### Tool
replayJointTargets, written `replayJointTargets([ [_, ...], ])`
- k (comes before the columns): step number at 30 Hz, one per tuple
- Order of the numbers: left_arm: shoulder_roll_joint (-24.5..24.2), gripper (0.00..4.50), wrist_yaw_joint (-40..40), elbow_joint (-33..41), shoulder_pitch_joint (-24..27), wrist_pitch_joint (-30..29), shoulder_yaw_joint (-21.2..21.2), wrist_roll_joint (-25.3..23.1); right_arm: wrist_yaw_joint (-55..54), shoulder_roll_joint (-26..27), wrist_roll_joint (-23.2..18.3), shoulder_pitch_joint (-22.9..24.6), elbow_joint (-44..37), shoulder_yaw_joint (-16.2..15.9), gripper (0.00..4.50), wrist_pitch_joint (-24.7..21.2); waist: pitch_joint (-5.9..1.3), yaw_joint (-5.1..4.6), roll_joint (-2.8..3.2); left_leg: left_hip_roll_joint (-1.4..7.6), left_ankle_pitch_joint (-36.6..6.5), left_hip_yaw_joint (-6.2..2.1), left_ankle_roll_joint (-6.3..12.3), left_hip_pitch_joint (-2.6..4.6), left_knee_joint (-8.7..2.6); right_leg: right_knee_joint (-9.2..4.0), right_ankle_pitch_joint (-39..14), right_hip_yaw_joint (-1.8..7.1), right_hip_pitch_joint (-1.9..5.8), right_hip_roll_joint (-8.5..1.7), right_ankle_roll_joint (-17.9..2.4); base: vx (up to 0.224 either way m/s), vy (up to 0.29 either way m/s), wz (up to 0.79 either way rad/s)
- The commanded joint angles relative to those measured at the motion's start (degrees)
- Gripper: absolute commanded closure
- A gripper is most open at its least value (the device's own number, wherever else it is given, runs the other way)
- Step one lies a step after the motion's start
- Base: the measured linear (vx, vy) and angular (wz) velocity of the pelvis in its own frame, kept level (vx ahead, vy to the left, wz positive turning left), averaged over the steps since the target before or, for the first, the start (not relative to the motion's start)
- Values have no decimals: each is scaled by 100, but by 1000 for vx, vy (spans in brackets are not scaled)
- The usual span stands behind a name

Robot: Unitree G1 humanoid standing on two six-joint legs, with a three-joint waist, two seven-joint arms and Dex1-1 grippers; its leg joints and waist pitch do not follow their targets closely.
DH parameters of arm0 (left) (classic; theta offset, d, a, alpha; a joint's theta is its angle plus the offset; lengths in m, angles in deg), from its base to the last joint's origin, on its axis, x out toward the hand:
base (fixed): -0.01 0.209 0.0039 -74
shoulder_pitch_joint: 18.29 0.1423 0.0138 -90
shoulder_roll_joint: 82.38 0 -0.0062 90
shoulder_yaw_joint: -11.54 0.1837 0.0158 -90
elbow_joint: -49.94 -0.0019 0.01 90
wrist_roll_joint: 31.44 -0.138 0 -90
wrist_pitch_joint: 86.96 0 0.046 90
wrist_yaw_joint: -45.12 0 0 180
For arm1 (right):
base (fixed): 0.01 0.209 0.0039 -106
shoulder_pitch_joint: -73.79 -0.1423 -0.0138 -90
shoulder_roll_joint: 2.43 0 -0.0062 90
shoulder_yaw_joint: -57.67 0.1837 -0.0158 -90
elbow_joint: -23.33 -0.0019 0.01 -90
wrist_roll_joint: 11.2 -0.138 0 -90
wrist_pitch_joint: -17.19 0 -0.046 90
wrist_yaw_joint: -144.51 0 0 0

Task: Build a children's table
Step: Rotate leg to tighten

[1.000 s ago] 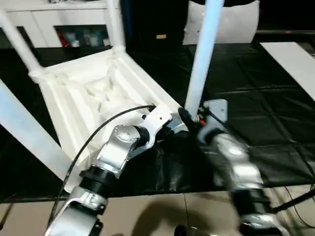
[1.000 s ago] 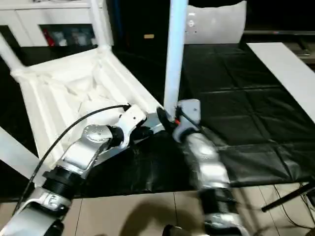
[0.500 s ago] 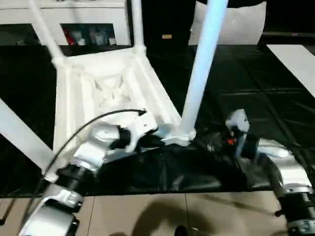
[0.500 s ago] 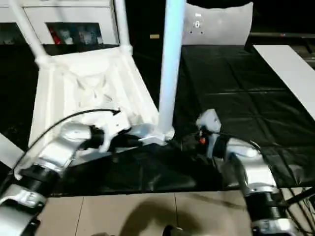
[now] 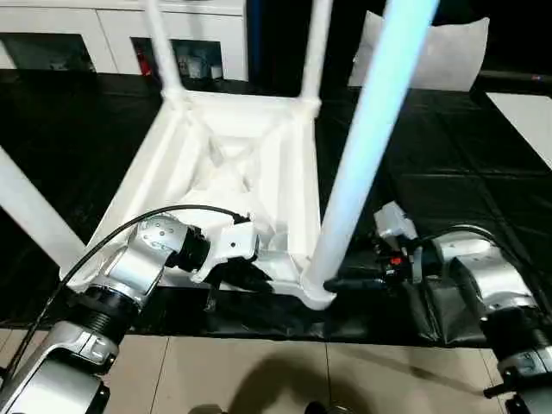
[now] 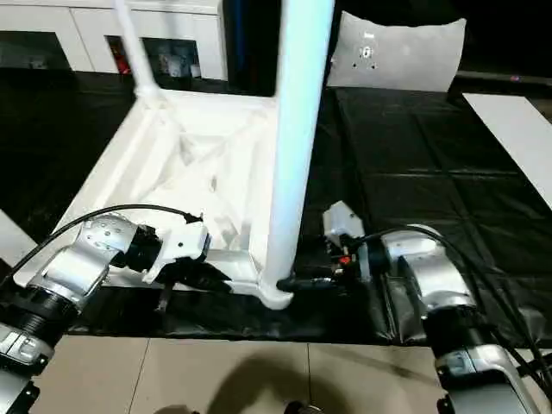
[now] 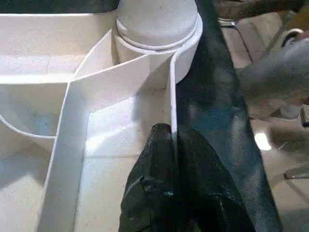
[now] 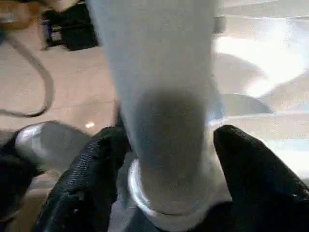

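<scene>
A: Where was the children's table [image 5: 233, 164]?

B: Upside down on the black mat [image 5: 448, 172], ribbed underside up, in front of the robot, centre-left. Legs stood up from the sockets; the near-right leg [image 5: 362, 147] rose right past the head cam. Two far legs up by the white cabinet [image 5: 103, 34].

A: Left gripper [image 7: 171, 140]?

B: At the near rim of the top, just left of that near-right socket. Left wrist view showed the black fingers [image 7: 154, 159] closed on the thin rim wall, one each side, pinching it.

A: And the right gripper [image 8: 169, 159]?

B: Low on the near-right leg, right beside the socket. Fingers [image 8: 91, 164] spread wide, one either side of the leg's base. Looked like they touched or nearly touched it, but I couldn't tell if they were actually squeezing. So: straddling, not clearly gripping.

A: Leg seated?

B: Base sat in the socket collar; how deep, couldn't tell.

A: What could've gone wrong from there?

B: My guess: if the leg wasn't fully home, a sideways push from the right arm could've tilted it or popped it out, esp. w/ such a long lever. Also the left pinch was on a thin wall, so a hard push might've let the top slide on the mat or slip from the fingers. And the table's near corner sat at the mat's near edge, close to the tile floor [image 5: 285, 379], so a shove toward the robot could've taken it off.
</scene>
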Motion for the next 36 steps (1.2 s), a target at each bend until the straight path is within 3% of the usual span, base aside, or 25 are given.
replayJointTargets([
  [1,43,450,308,-19,-47,152,288,-4,315,-28,-33,-79,23,-99,159,-67,-470,-25,-65,410,94,-40,889,-63,-335,-258,-1570,473,412,-499,-966,0,0,0],
  [5,17,450,393,-22,-42,201,313,-7,458,-14,-81,-157,94,-246,187,-82,-481,-5,-99,397,82,-32,799,-66,-334,-276,-1726,471,423,-501,-877,0,0,0],
  [10,5,450,446,-100,-81,262,323,-23,462,-89,-204,-254,230,-484,231,-25,-474,3,-97,396,16,-28,732,-55,-338,-291,-1840,470,413,-492,-844,0,0,0],
  [19,60,450,326,-281,-166,282,250,-50,462,-82,-422,-184,176,-576,254,-78,-496,19,-135,397,112,-23,722,-57,-328,-263,-1708,470,419,-486,-840,0,0,0],
  [22,140,450,69,-288,-178,43,161,-30,461,17,-597,11,-127,-415,255,-409,-495,37,-135,401,112,-19,739,-54,-326,-266,-1708,475,422,-487,-835,0,0,0],
  [23,207,450,-130,-246,-166,-176,83,2,378,105,-662,168,-357,-270,255,-681,-469,74,-79,411,94,-24,712,-47,-333,-288,-1736,476,404,-490,-821,0,0,0],
  [26,282,450,-397,-133,-142,-514,-6,15,-81,208,-680,335,-546,-193,256,-952,-461,61,-112,406,-23,-23,610,-43,-352,-314,-1889,474,417,-490,-755,0,0,0],
  [27,306,450,-476,-98,-133,-608,-34,21,-224,238,-688,385,-602,-183,256,-1027,-441,45,-119,376,-161,-19,553,-54,-357,-361,-2161,460,419,-489,-666,0,0,0],
  [28,333,450,-552,-63,-121,-692,-63,29,-319,259,-703,427,-654,-180,256,-1086,-417,45,-62,363,-251,-21,500,-45,-359,-383,-2313,453,406,-486,-630,0,0,0],
  [31,581,450,-1172,153,-39,-1216,-252,31,-1355,554,-474,677,-937,-161,256,-1186,-365,-19,-85,311,-678,-21,298,2,-369,-548,-3104,402,380,-468,-250,0,0,0],
  [32,697,450,-1417,212,-16,-1365,-310,8,-1837,742,-297,741,-1026,-120,256,-1204,-336,-74,-94,278,-798,-25,221,-7,-365,-612,-3416,358,381,-457,-75,0,0,0],
  [33,697,450,-1417,212,-16,-1365,-310,8,-1837,742,-297,741,-1026,-120,256,-1204,-309,-144,-103,231,-993,-39,162,11,-335,-711,-3813,256,371,-441,180,0,0,0],
  [34,790,450,-1580,250,-1,-1499,-355,7,-2247,936,-179,756,-1064,-24,256,-1345,-308,-185,-78,224,-1098,-60,144,13,-328,-756,-3965,190,396,-446,292,0,0,0],
  [35,850,450,-1683,280,10,-1592,-382,9,-2512,1065,-107,766,-1092,47,256,-1453,-328,-285,-54,247,-1248,-91,113,-2,-319,-823,-3984,93,441,-436,465,0,0,0],
  [36,850,450,-1683,280,10,-1592,-382,9,-2512,1065,-107,766,-1092,47,256,-1453,-330,-333,-29,280,-1340,-107,110,14,-325,-850,-3931,63,449,-440,492,0,0,0],
])
